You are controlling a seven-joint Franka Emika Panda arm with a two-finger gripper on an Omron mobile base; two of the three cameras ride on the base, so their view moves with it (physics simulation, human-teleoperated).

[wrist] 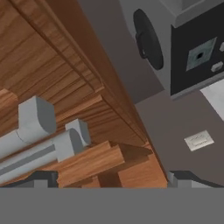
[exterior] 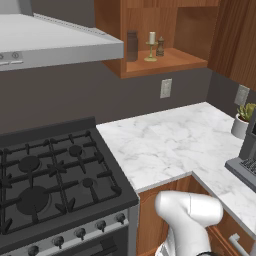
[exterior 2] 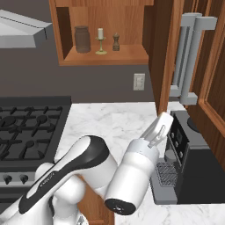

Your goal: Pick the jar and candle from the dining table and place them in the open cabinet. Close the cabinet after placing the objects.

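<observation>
On the shelf of the cabinet (exterior 2: pixel 105 55), taken left to right, are seen the jar (exterior 2: pixel 82 39), the candle (exterior 2: pixel 100 40) and a small dark pepper mill (exterior 2: pixel 116 41), so both placements are judged done. The door (exterior 2: pixel 163 57) stands open; closing is left. The claw (wrist: pixel 109 177) is spread and empty, just below the door's silver handle (wrist: pixel 37 146).

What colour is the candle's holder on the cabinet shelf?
Brass-gold, under a cream candle; clearest in the right base view.
</observation>
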